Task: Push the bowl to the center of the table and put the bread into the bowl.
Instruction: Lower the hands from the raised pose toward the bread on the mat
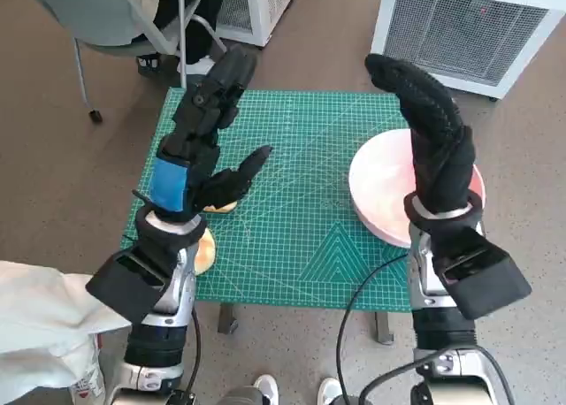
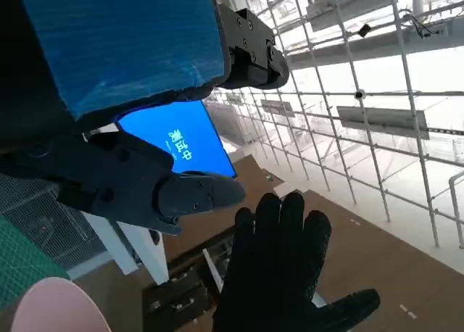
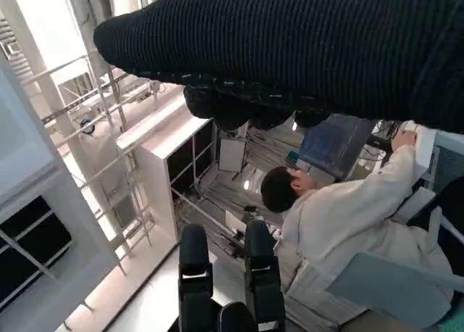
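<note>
1. Nearest the camera, two pale forearms rose from below the small surface [image 1: 292,246], which was covered by a green gridded cutting mat.
2. At the surface's near left edge, a pale golden piece of bread [image 1: 204,250] lay partly hidden behind the left wrist; a second sliver of bread [image 1: 221,208] showed just under the left thumb, and whether the two were one piece could not be told.
3. The left hand [image 1: 199,144], black with blue tape over its back, was raised above the left half of the mat with fingers outstretched and apart, grasping nothing.
4. On the right side, the shallow pale pink round bowl [image 1: 380,193] sat near the surface's right edge, overhanging it slightly, well off centre and well apart from the bread.
5. The right hand [image 1: 433,131], in a black knitted glove, stood above the bowl with fingers extended and slightly apart, released and holding nothing; it was not touching the bowl.
6. Beyond the surface, a grey chair [image 1: 115,20] stood at the far left on the brown floor and a white grilled unit [image 1: 469,29] at the far right.
7. In the right wrist view, a person in a pale jacket [image 3: 348,223] sat nearby.
</note>
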